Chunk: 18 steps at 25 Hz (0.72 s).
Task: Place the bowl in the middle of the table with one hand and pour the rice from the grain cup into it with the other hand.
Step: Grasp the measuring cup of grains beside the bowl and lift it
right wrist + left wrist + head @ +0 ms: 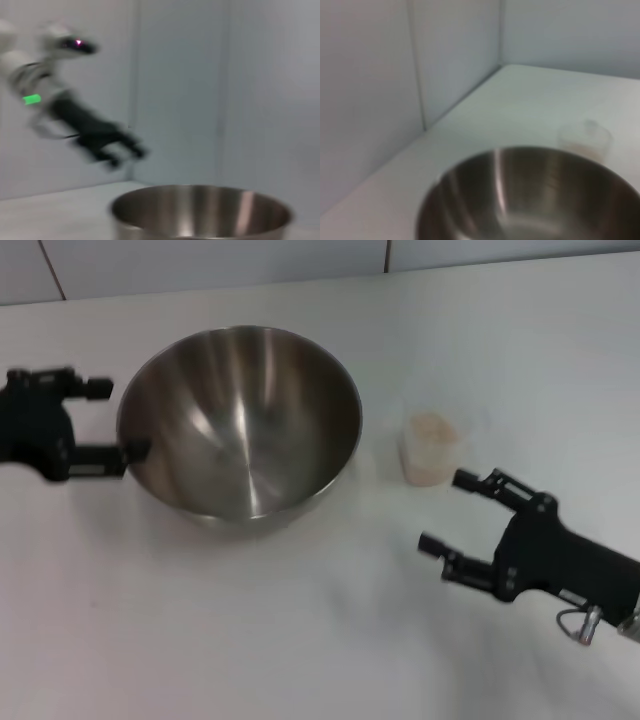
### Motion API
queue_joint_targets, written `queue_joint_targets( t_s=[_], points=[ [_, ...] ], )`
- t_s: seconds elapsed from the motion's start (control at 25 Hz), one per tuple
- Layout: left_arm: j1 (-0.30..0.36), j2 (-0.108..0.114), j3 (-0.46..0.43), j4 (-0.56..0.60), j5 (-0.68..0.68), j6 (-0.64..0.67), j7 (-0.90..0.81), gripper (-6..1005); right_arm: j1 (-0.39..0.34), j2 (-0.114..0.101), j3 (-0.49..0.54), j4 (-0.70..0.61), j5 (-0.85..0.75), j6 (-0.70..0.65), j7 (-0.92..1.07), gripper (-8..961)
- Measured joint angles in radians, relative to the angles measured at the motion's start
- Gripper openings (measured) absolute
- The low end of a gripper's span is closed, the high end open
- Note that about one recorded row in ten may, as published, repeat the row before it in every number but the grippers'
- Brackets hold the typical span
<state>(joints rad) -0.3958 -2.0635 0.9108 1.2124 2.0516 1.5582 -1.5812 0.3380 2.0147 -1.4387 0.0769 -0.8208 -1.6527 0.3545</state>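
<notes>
The steel bowl (240,420) stands empty on the white table (300,640), left of centre. My left gripper (115,420) is open beside the bowl's left rim, its nearer finger (135,450) right at the rim. The clear grain cup (430,448) holds beige rice (430,430) and stands upright to the right of the bowl. My right gripper (448,512) is open and empty, just in front of the cup and not touching it. The left wrist view shows the bowl (535,195) and, beyond it, the cup (585,140). The right wrist view shows the bowl (200,210) with the left arm (95,132) behind it.
A light tiled wall (200,260) runs along the table's far edge. Bare tabletop lies in front of the bowl and the cup.
</notes>
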Motion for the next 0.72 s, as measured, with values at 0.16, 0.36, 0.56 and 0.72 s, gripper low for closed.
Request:
queue_joint_targets(
  t_s=[0.16,0.36,0.56,0.72],
  points=[
    [0.049,-0.001,0.0,-0.004,-0.002,0.016,0.034,724,-0.044,0.014,0.147,-0.012,0.001,0.027,-0.007,831],
    [0.065,-0.001,0.0,-0.008,0.0,0.019,0.036,864,-0.083,0.041,0.284,-0.064,0.001,0.178,-0.008,832],
    [0.065,0.0,0.0,-0.016,0.002,0.014,0.035,864,-0.095,0.059,0.317,-0.099,0.002,0.282,-0.01,831],
    [0.062,0.0,0.0,-0.029,0.004,0.014,0.035,864,-0.09,0.066,0.341,-0.112,0.002,0.328,-0.01,831]
  ],
)
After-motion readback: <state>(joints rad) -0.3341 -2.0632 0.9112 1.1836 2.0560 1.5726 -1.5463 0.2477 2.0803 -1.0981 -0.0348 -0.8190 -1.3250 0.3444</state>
